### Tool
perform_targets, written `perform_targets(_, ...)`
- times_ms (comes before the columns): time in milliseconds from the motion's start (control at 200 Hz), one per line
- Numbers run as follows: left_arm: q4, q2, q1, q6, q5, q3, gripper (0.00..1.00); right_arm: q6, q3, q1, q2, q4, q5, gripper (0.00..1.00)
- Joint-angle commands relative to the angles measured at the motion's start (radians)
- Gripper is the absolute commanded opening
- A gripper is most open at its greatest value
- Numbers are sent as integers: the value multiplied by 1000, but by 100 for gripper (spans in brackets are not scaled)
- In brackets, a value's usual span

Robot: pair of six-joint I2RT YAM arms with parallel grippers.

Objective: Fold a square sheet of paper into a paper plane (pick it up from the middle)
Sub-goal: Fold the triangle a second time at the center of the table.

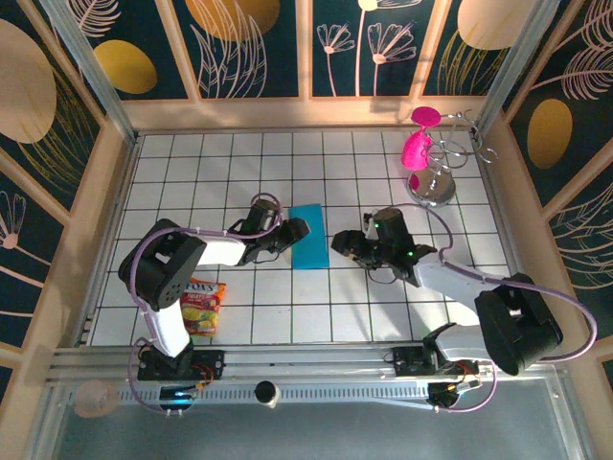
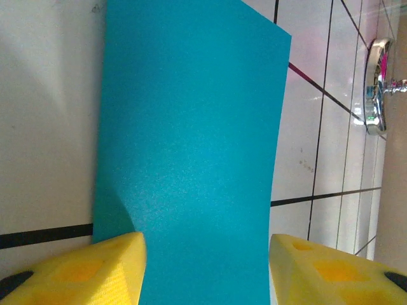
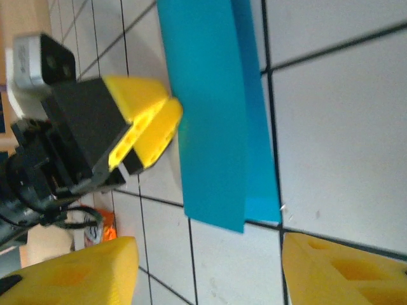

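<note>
The square sheet of paper (image 1: 308, 236) is turquoise and lies on the white tiles at mid-table, folded over into a narrow rectangle. In the right wrist view the paper (image 3: 210, 114) shows two layers, the upper flap offset from the lower one. My left gripper (image 1: 295, 233) is at its left edge. Its yellow fingers stand apart over the paper (image 2: 191, 146), one finger (image 2: 114, 267) overlapping the sheet, and nothing is pinched. My right gripper (image 1: 340, 241) sits just right of the paper, open (image 3: 210, 267), with bare tile between its fingers. The left gripper (image 3: 149, 121) faces it across the sheet.
A red-and-yellow snack packet (image 1: 203, 307) lies near the left arm's base. Pink goblets (image 1: 420, 149) hang on a chrome rack (image 1: 433, 187) at the back right, and its base (image 2: 375, 89) shows beyond the paper. Wooden walls frame the tiled floor.
</note>
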Motion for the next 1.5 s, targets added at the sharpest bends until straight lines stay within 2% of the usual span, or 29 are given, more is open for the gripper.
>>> perform_targets(0, -110, 26, -6, -34, 25, -52, 54, 89, 20, 44, 42, -5, -30, 57)
perform_targets(310, -156, 38, -7, 4, 17, -35, 53, 183, 15, 66, 135, 112, -43, 43)
perform_targets(591, -221, 33, -7, 49, 4, 1, 53, 205, 31, 66, 220, 172, -44, 38)
perform_targets(766, -217, 34, -7, 47, 6, 1, 52, 219, 23, 64, 247, 257, -77, 31)
perform_targets(1131, -231, 24, -6, 53, 5, 12, 52, 219, 20, 59, 276, 276, -83, 25)
perform_targets(1301, -237, 8, -6, 60, 5, 25, 52, 220, 14, 58, 266, 256, -82, 13)
perform_targets(1392, -208, -15, -3, 74, 54, 40, 52, 214, 20, 54, 262, 222, -75, 0)
perform_targets(1497, -113, -61, 22, 58, 155, 62, 52, 203, 18, 52, 252, 186, -74, 0)
